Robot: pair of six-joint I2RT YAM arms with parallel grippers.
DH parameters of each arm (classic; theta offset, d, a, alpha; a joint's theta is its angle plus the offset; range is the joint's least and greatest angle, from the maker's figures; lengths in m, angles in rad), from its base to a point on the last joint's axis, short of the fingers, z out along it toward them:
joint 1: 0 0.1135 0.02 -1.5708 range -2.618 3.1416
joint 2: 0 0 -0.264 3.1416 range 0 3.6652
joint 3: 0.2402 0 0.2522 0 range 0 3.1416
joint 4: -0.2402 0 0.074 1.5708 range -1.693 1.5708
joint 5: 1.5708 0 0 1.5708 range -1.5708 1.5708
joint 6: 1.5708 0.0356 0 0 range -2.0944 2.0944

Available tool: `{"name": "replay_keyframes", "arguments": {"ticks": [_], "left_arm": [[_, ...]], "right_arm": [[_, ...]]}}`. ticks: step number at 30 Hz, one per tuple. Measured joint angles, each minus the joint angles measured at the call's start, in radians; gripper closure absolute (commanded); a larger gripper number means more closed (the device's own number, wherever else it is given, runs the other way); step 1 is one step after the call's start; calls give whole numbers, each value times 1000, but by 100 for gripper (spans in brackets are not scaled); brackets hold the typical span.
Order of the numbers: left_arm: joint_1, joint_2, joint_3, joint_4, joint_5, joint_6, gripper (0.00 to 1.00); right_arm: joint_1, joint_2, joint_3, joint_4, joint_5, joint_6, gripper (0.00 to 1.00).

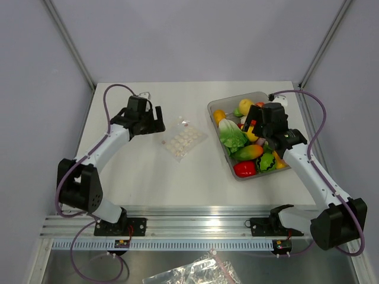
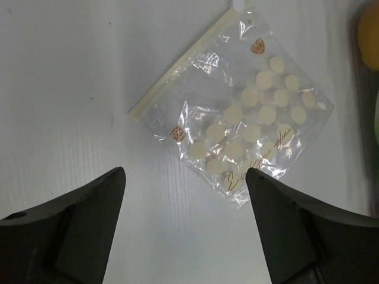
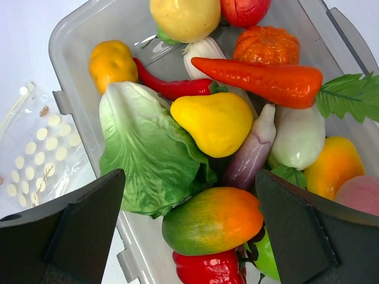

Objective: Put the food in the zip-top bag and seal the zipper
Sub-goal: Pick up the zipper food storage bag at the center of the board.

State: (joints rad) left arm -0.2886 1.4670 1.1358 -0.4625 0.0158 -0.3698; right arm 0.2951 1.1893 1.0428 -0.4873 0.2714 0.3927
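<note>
Clear zip-top bag (image 2: 237,118), flat on tabletop (image 2: 59,89) under my left gripper (image 2: 183,174), jaws spread. Over crowded food (image 3: 260,80), my right gripper (image 3: 189,174), also spread, may snag lettuce (image 3: 142,148) instead.

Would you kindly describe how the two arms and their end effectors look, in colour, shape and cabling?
The left arm and right arm are alike: white tubular links joined by bulky black joint housings, on black bases. A thin purple cable loops loosely beside each. The left end effector and right end effector carry two broad, matte black, wedge-shaped fingers.
</note>
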Motion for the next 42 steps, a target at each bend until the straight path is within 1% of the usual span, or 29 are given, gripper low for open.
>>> {"name": "replay_keyframes", "arguments": {"ticks": [2, 9, 14, 17, 20, 25, 28, 29, 30, 31, 33, 39, 40, 42], "left_arm": [[-2, 74, 43, -8, 8, -17, 21], [-3, 327, 261, -79, 6, -39, 22], [-3, 500, 477, -137, 4, -3, 23], [-3, 586, 569, -153, 8, 31, 23], [-3, 649, 610, -174, 24, 60, 24], [-3, 735, 634, -204, 60, 83, 26], [-3, 766, 636, -219, 71, 86, 31], [-5, 766, 641, -217, 80, 84, 37], [-5, 767, 644, -217, 85, 82, 45], [-5, 768, 644, -216, 89, 82, 56], [-7, 773, 644, -221, 93, 79, 67], [-19, 777, 644, -226, 85, 82, 66], [-23, 777, 644, -226, 82, 82, 68], [-31, 777, 644, -227, 77, 82, 78]], "right_arm": [[0, -5, -2, 5, -8, 0, 1], [0, -17, -6, 8, -29, 0, 1], [0, -18, -6, 11, -29, 1, 1], [0, -22, -6, 11, -29, 1, 1], [0, -29, -6, 11, -29, 0, 0], [0, -30, -6, 11, -31, 2, 0], [0, -28, -6, 11, -31, 5, 0], [0, -27, -6, 12, -31, 5, 1], [0, -26, -6, 11, -31, 5, 1], [0, -25, -6, 12, -31, 5, 1], [0, -21, -6, 12, -31, 5, 1], [0, 1, -6, 19, -40, 7, 1], [0, 4, -6, 20, -45, 8, 1], [0, 8, -6, 20, -50, 8, 1]]}}
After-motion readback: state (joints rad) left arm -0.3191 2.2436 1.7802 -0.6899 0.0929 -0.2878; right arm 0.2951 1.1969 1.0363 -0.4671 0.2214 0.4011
